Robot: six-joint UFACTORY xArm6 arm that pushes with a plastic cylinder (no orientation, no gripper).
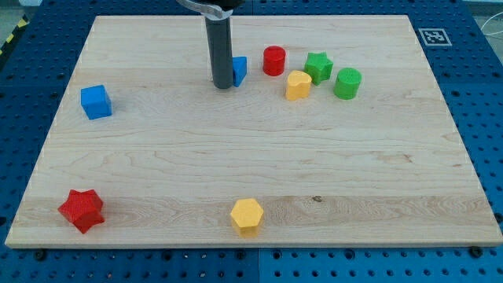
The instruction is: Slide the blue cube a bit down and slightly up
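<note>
A blue cube [96, 101] sits near the board's left edge, in the upper half of the view. My tip [222, 85] rests on the board near the top centre, far to the right of that cube. The rod stands right against the left side of a second blue block [239, 69] and hides part of it, so its shape is unclear.
Wooden board [251, 181] on a blue pegboard table. A red cylinder [273, 60], yellow block [298, 85], green star [318, 66] and green cylinder [347, 82] cluster at upper right. A red star [82, 210] lies at bottom left, a yellow hexagonal block [246, 216] at bottom centre.
</note>
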